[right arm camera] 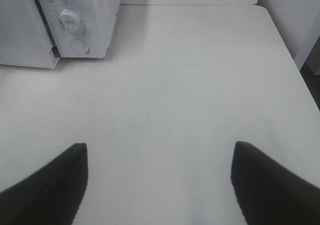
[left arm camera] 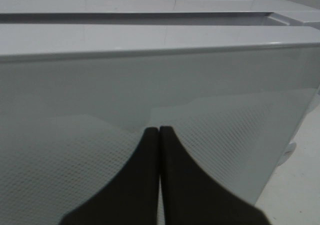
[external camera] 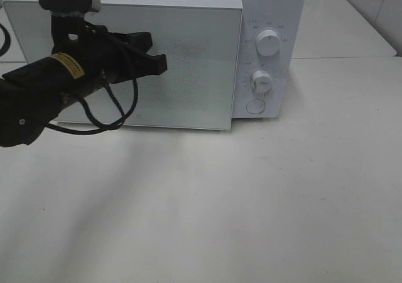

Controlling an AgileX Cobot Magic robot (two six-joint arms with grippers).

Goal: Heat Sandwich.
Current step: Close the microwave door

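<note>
Sandwich unseen, axis can't tell; L jaws closed at microwave door (external camera: 188, 63)

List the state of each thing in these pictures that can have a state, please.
Microwave door, almost closed; a narrow dark gap shows along its top edge.
Left gripper, shut, empty, tips close to the door.
Right gripper, open, empty, over the table.
Upper knob, setting too small to read.
Lower knob, setting too small to read.
</note>
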